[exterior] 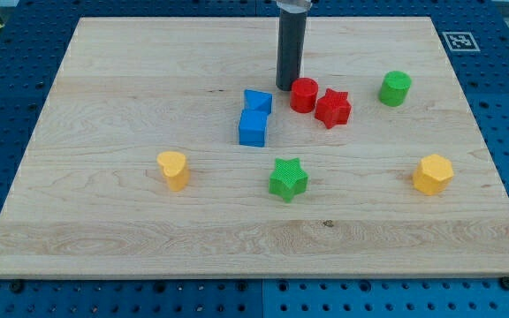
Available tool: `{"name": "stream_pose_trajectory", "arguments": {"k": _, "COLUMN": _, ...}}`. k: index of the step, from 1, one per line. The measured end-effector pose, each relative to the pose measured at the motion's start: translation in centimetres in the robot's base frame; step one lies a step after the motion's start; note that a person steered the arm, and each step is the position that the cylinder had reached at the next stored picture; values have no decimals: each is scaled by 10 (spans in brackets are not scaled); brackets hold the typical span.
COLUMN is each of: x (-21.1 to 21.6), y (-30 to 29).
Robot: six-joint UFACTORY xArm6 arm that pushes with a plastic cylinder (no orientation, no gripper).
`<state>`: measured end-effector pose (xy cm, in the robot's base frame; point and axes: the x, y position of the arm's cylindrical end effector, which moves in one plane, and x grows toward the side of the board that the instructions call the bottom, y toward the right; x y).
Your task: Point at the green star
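The green star (288,178) lies on the wooden board (104,88) a little below the view's middle. My tip (287,87) rests on the board well above the star, toward the view's top. It stands just left of a red cylinder (304,94) and up-right of the blue blocks. The tip is far from the green star, with the blue cube (253,128) roughly between them on the left.
A red star (333,108) touches the red cylinder's right. A second blue block (258,102) sits above the blue cube. A green cylinder (395,88) is at upper right, a yellow hexagon (433,173) at right, a yellow heart (174,170) at left.
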<state>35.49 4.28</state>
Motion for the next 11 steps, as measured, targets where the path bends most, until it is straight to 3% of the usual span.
{"name": "stream_pose_trajectory", "arguments": {"k": 2, "x": 0, "y": -27}}
{"name": "stream_pose_trajectory", "arguments": {"k": 4, "x": 1, "y": -120}}
{"name": "stream_pose_trajectory", "arguments": {"k": 5, "x": 7, "y": -120}}
{"name": "stream_pose_trajectory", "arguments": {"k": 7, "x": 81, "y": -110}}
{"name": "stream_pose_trajectory", "arguments": {"k": 9, "x": 98, "y": -88}}
{"name": "stream_pose_trajectory", "arguments": {"k": 11, "x": 156, "y": -80}}
